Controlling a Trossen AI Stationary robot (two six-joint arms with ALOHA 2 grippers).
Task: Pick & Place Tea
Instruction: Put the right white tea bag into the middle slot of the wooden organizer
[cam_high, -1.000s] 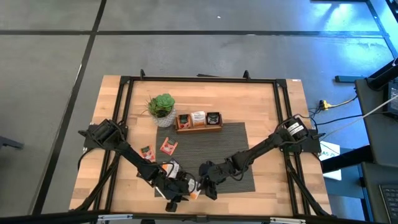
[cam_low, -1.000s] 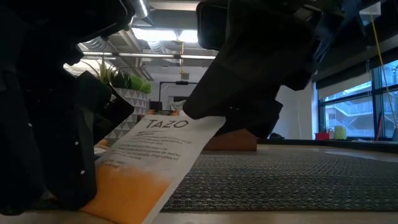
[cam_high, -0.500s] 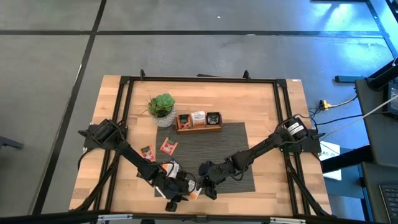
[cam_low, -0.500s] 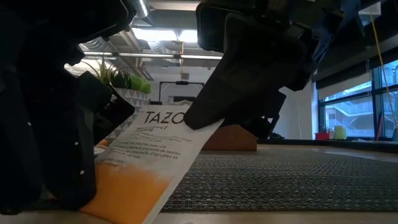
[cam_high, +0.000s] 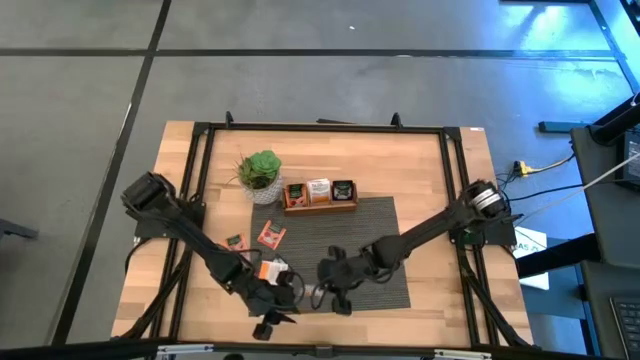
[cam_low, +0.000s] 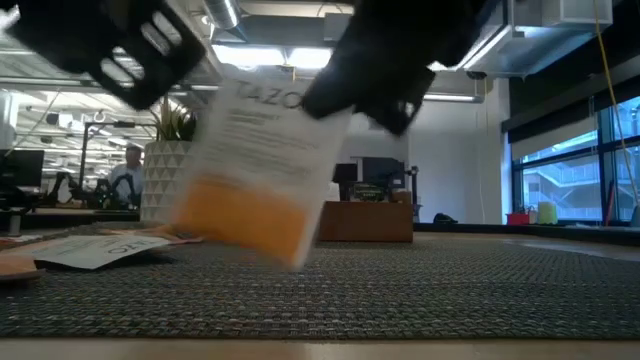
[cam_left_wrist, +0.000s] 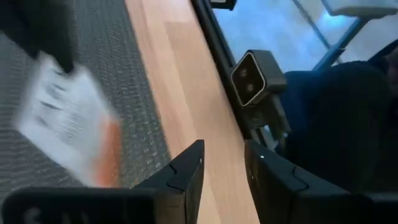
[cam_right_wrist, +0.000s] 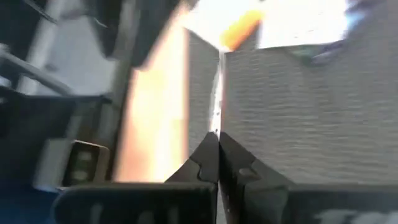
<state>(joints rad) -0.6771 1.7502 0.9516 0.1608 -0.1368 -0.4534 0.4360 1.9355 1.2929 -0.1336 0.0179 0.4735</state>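
The right claw (cam_low: 335, 100) pinches a white-and-orange Tazo tea sachet (cam_low: 262, 165) above the grey mat (cam_low: 450, 290); the left claw (cam_left_wrist: 222, 171) is spread, empty.

So the flat white paper tea sachet with the orange band (cam_low: 258, 150) is pinched edge-on in my right jaws, hanging tilted just above the mat. Two orange-red sachets (cam_high: 271, 235) lie flat beside the mat's left edge, another white one (cam_high: 271, 269) lies nearer me, and more sachets stand in the tray.
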